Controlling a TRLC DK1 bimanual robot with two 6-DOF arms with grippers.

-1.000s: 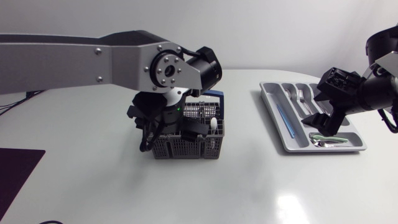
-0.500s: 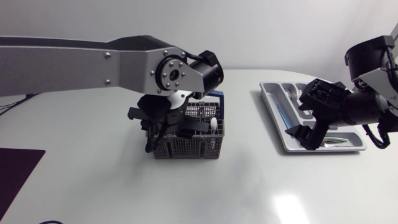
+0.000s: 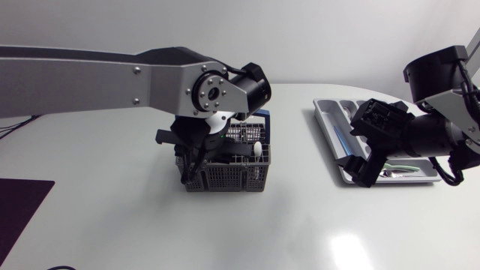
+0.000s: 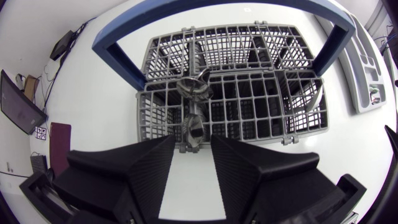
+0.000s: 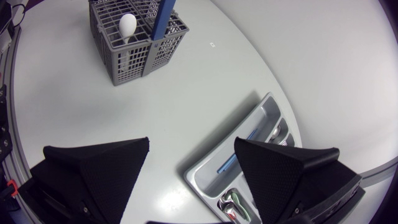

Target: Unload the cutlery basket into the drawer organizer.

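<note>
- My left gripper (image 4: 191, 148) hangs over the basket (image 4: 249, 118), jaws apart, just above a steel piece (image 4: 194, 121) standing in it.
- My right gripper (image 5: 193, 148) is spread and empty, above the organizer's (image 3: 324, 120) edge.
- Done: several pieces lie in the organizer, 1 of them blue (image 5: 231, 163).
- Left to unload: at least 2, the steel piece and a white spoon (image 5: 127, 25).

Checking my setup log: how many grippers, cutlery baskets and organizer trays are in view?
Matte black grippers: 2 (left gripper, right gripper)
Grey plastic cutlery basket with blue handle: 1
Silver-grey compartmented drawer organizer: 1
Total: 4
</note>
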